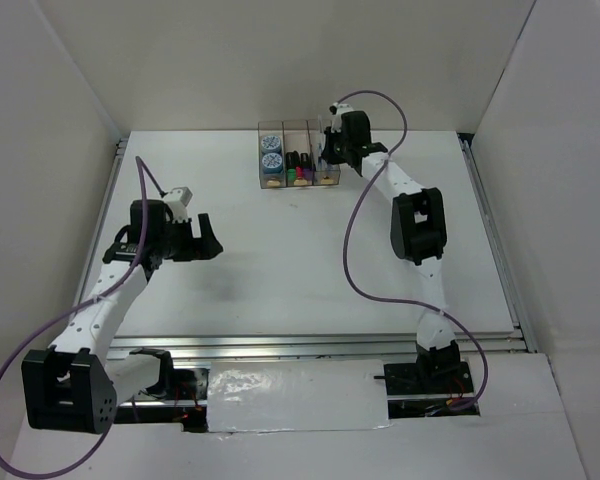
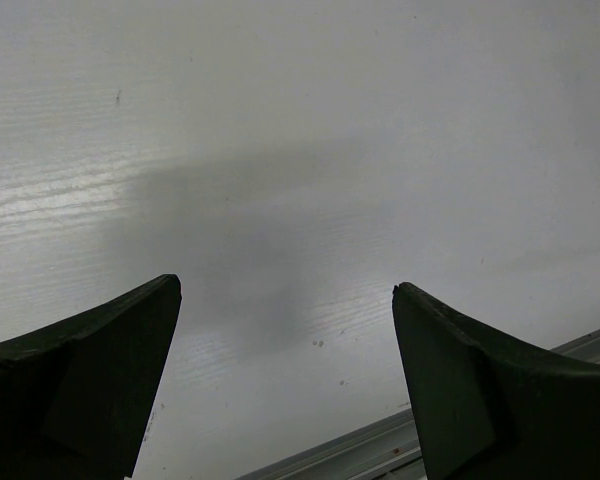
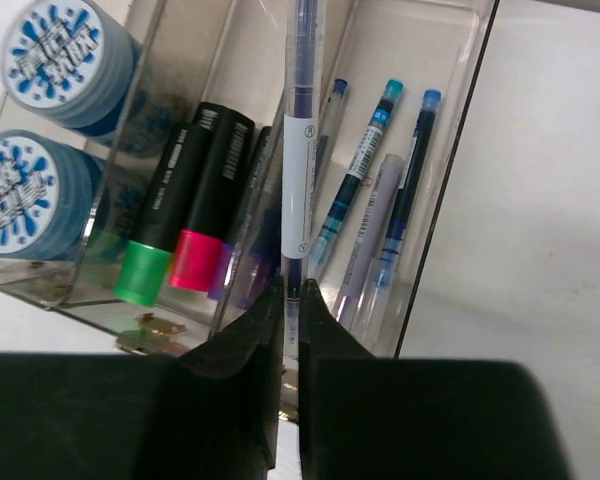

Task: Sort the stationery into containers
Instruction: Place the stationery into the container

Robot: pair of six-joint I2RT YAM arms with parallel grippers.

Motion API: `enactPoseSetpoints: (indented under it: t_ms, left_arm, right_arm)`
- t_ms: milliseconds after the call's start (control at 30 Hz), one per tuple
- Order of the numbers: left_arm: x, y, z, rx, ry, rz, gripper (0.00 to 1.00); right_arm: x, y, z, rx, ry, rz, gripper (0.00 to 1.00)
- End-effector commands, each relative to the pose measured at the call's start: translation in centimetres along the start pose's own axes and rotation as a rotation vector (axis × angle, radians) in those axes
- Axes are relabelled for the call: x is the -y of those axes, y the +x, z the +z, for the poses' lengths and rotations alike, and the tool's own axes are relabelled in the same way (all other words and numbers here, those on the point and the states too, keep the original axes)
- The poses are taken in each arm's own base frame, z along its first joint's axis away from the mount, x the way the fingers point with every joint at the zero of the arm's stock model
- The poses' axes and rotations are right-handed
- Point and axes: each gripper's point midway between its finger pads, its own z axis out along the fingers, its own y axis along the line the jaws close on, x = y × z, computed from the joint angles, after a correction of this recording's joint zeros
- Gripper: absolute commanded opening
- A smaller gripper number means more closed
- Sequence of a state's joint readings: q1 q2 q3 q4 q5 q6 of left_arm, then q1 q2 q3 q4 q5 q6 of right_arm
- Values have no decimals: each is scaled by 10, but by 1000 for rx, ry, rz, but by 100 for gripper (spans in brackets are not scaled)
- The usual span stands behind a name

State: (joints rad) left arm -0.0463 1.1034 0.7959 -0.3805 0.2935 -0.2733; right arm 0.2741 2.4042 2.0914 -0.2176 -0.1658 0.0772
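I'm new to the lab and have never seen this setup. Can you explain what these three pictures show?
Two robot arms are bolted at the near edge of a white table. The overhead picture looks down from above: left arm, right arm. The other two come from cameras on each wrist. At the table's far side sit three joined clear boxes: one holds two round blue tubs, one highlighters, one pens. The left arm's jaws stand wide open over bare table, holding nothing. The right arm's jaws are shut on a thin pen, held above the boxes.
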Motion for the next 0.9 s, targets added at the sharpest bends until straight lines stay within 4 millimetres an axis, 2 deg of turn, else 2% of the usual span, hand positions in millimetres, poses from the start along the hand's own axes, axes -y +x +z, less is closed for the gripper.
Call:
enactPoseSetpoints:
  t_ms: [0, 67, 100, 233, 267, 367, 467, 500, 533, 600, 633, 667, 700, 733, 800, 833, 867]
  left_arm:
    - [2, -16, -4, 61, 9, -9, 99]
    - [2, -17, -1, 54, 12, -13, 99]
    - [3, -18, 0, 53, 14, -16, 99]
    - [1, -20, 4, 33, 11, -20, 99]
    - [3, -24, 2, 41, 13, -15, 99]
    - [-1, -34, -1, 59, -18, 5, 99]
    - [-5, -52, -8, 99, -66, 35, 99]
    - [-6, -55, -10, 105, -78, 42, 99]
    - [-8, -64, -12, 115, -95, 52, 99]
    - [-11, -64, -12, 89, -113, 68, 99]
    - [-12, -69, -10, 82, -124, 70, 99]
    - [-15, -71, -9, 75, -136, 71, 99]
    - [-16, -72, -9, 72, -146, 77, 99]
    - [-21, -73, -8, 56, -172, 77, 99]
    - [-27, -74, -8, 48, -207, 99, 99]
    - [-31, -73, -8, 41, -225, 106, 99]
    - [-36, -72, -8, 38, -250, 117, 99]
  right_arm:
    - [4, -28, 1, 74, 14, 21, 13]
    - [7, -29, 0, 76, 12, 33, 19]
    - [9, -29, 0, 75, 14, 39, 26]
    - [12, -28, -1, 76, 18, 62, 39]
    - [13, -27, -2, 76, 20, 58, 47]
    - [4, -30, -11, 68, -17, 44, 63]
    - [-13, -50, -36, 81, -63, 32, 71]
    - [-18, -61, -48, 97, -74, 24, 72]
    - [-27, -83, -74, 135, -85, 15, 74]
    - [-36, -103, -105, 181, -96, -16, 78]
    - [-42, -115, -135, 216, -97, -28, 81]
    - [-40, -116, -150, 229, -78, -32, 83]
    - [-35, -117, -165, 239, -60, -28, 85]
    - [-33, -108, -192, 237, -45, -25, 90]
    - [-19, -91, -216, 226, 20, -30, 100]
    - [-1, -55, -219, 164, 68, -21, 100]
    - [3, -63, -252, 220, 105, -39, 100]
